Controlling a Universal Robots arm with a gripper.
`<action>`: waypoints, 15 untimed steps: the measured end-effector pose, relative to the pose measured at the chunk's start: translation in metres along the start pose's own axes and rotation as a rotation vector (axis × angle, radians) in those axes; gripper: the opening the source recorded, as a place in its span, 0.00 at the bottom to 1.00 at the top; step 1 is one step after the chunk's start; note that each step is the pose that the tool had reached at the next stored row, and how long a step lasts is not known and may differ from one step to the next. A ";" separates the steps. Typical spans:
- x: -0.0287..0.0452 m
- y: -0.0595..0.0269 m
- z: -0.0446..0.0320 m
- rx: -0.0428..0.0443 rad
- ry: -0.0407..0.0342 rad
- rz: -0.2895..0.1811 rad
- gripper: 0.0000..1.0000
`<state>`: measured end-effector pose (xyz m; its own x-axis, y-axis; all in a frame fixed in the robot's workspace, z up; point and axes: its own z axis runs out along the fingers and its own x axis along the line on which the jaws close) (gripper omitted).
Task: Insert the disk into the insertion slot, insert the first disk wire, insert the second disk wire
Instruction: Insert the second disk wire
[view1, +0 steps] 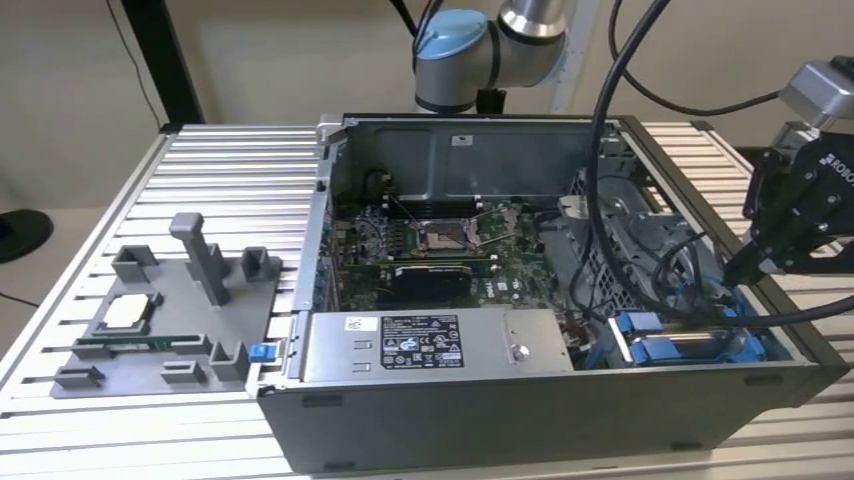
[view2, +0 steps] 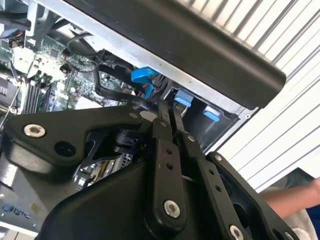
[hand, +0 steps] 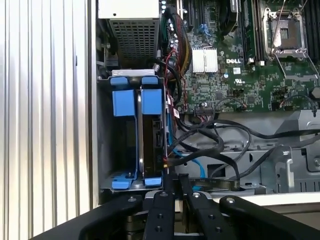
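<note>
The disk (hand: 151, 145) looks to be already in the slot (hand: 123, 105). It stands on its edge between the blue rails, with a blue tab at each end. In the exterior view the disk (view1: 691, 346) sits at about 4 o'clock inside the case (view1: 534, 410), close to the front corner, and the case stands on the bench (view1: 214, 150). So I think the first step is done and the wire step is the one going on now. This step needs a small plug held straight and lined up with the end of the disk. That looks tricky, because a bunch of black wires (hand: 215, 135) loops right beside the spot. The end effector (view1: 738, 268) hangs at about 3 o'clock in the exterior view, over the side of the case just above the disk. In both wrist views the end effector (hand: 175, 181) (view2: 169, 107) has its two fingers squeezed close, with only a thin gap between them. Its tips are just beside the end of the disk, and a thin wire (hand: 166, 160) is right there. I cannot tell if that wire is pinched between the fingers or only lies next to them.
</note>
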<state>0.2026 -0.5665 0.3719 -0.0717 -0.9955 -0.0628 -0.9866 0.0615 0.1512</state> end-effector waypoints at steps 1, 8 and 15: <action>0.0004 0.0019 -0.0016 -0.0001 -0.0009 0.000 0.00; 0.0025 0.0183 -0.0054 0.0012 -0.0032 -0.001 0.00; 0.0046 0.0369 -0.0053 0.0044 -0.0037 -0.001 0.00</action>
<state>0.1666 -0.5692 0.3824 -0.0714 -0.9952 -0.0666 -0.9873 0.0610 0.1468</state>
